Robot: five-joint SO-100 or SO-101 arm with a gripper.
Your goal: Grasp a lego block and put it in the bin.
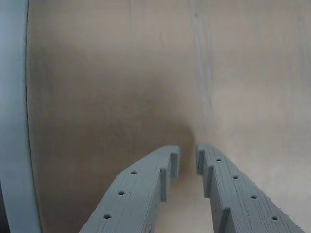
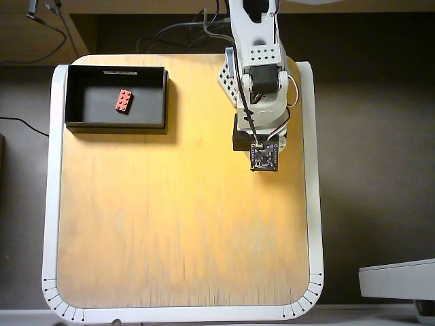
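Already the lego block lies inside the bin, at ten o'clock from the arm; light, stiff, best pinched across its long sides. The gripper is nearly closed, holding nothing.

No readable text, brand, number or sign appeared in either view. The pale label strip on the far rim of the bin was too small to read.

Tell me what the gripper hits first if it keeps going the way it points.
Probably the bare table. In the wrist view the gripper, nearly shut and empty, points at plain wood with nothing between. Depth is unclear. The block lies in the bin, off that line.
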